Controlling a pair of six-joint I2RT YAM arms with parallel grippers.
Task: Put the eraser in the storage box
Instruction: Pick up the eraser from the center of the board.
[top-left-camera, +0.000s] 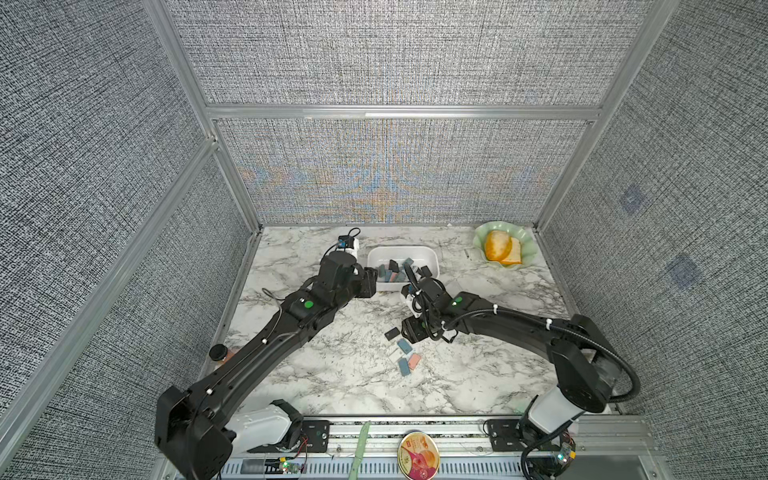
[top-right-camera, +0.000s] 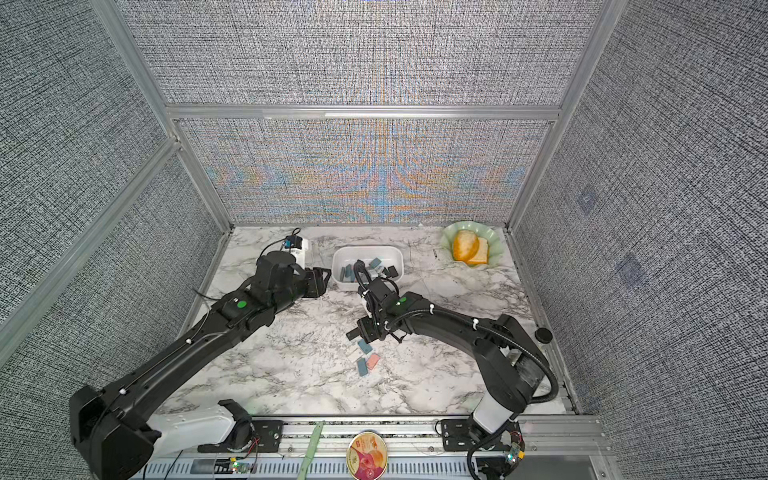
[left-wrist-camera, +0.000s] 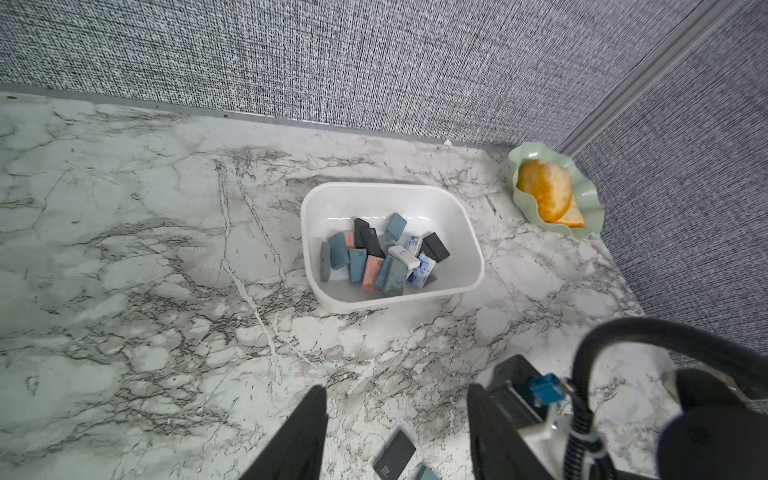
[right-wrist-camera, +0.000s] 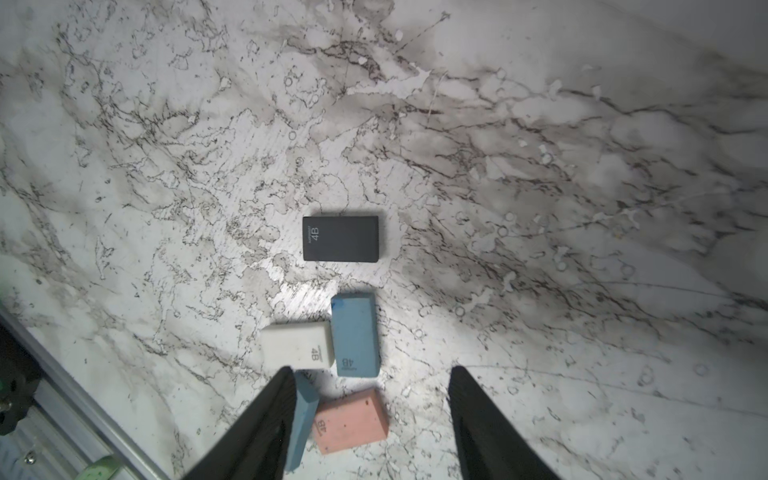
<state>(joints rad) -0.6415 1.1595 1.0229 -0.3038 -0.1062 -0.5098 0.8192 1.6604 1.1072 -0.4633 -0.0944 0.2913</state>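
— What sits on your table (top-left-camera: 332, 382)?
— Biggest first: the white storage box (top-left-camera: 430, 254) near the back wall, with a heap of erasers (left-wrist-camera: 382, 257) inside. A green dish (top-left-camera: 527, 245) stands in the far right corner, well apart.
— And the loose ones?
— Mid-table, a black eraser (right-wrist-camera: 340, 238) lies flat near a blue eraser (right-wrist-camera: 356, 332), a white eraser (right-wrist-camera: 297, 345) and a pink eraser (right-wrist-camera: 353, 419). Your right arm's wrist and cable hang between them and the box.
— The pincers?
— Your right pincer (right-wrist-camera: 372, 370) hovers over that cluster, jaws wide and empty. Your left pincer (left-wrist-camera: 395, 388), also parted and empty, is near the box's left end.
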